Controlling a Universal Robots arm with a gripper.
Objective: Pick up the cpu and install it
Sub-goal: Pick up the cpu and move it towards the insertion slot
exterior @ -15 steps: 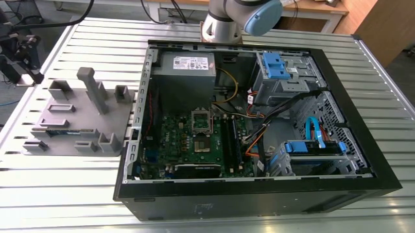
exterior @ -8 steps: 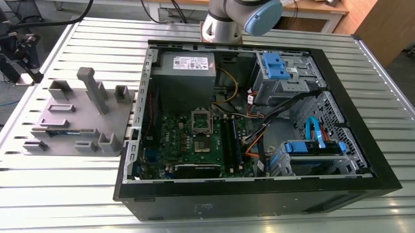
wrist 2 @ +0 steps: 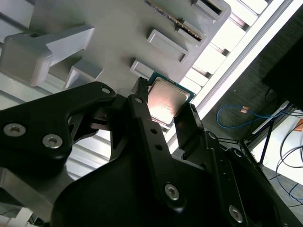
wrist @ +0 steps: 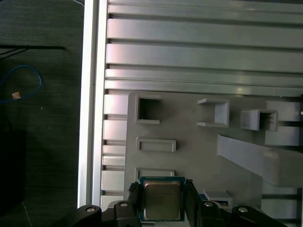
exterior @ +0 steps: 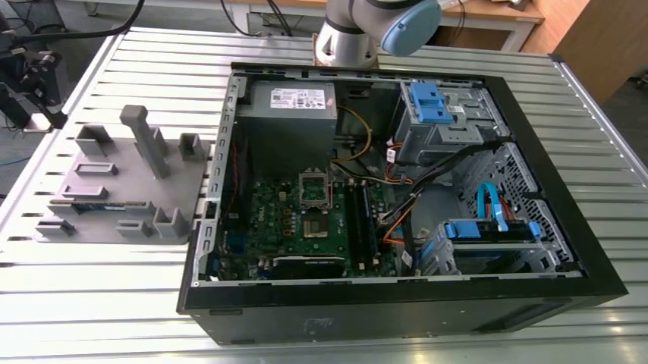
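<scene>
Exterior view: open computer case (exterior: 405, 322) lying on its side on the slatted table (exterior: 102, 303), arm (exterior: 375, 30) rising behind it. Inside, a motherboard socket (exterior: 312, 196) with no chip seen in it. Beside the case, on the exterior view's left, a grey tray (exterior: 127, 189) with a memory stick (exterior: 96, 205) in one slot.

Second wrist view: claw (wrist 2: 165, 113) closed down to a chip's width, black fingers (wrist 2: 142, 118) pressing on two opposite edges of the cpu (wrist 2: 166, 101). Silver lid facing the camera, thin green rim showing past the fingertips. Beyond the claw, the grey tray (wrist 2: 109, 28) with its shallow pockets, then the table edge (wrist 2: 227, 66) and a blue cable (wrist 2: 236, 113) on the floor.

First wrist view: same hold, cpu (wrist: 162, 198) square between the tips of the claw (wrist: 162, 203), apparently held up off the tray (wrist: 189, 123) rather than seated in a pocket, though hard to say by how much. Ahead of the fingertips, empty rectangular pockets and a tall post (wrist: 246, 153); just beside the claw, one end of the memory stick (wrist: 215, 195).

Likely light, thin and rigid, with a smooth metal lid that would slip under a flat press. Probably delicate on the hidden underside. Best held as here: by the opposite edges of the rim, kept level.
</scene>
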